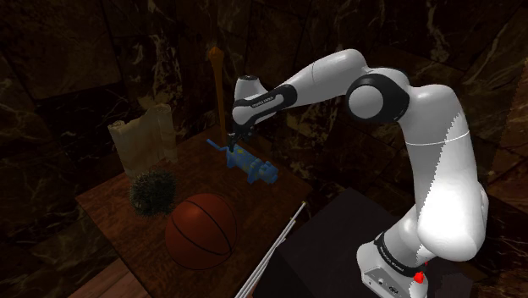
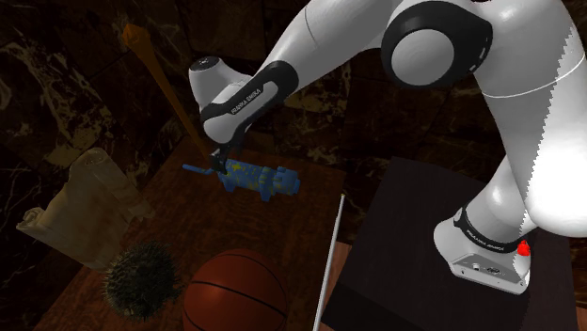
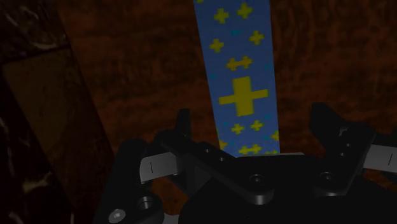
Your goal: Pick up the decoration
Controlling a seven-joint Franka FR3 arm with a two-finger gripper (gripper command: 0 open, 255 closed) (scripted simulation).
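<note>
The gripper (image 1: 230,146) hangs low over the wooden bench (image 1: 190,173), its black fingers (image 3: 184,124) spread apart and holding nothing. The blue decoration (image 1: 252,165) with yellow crosses stands on its legs on the bench between them, untouched, well apart from the basketball (image 1: 200,230).

White arm (image 1: 433,169), dark joints (image 1: 377,98), black pincer (image 1: 230,140)
</note>
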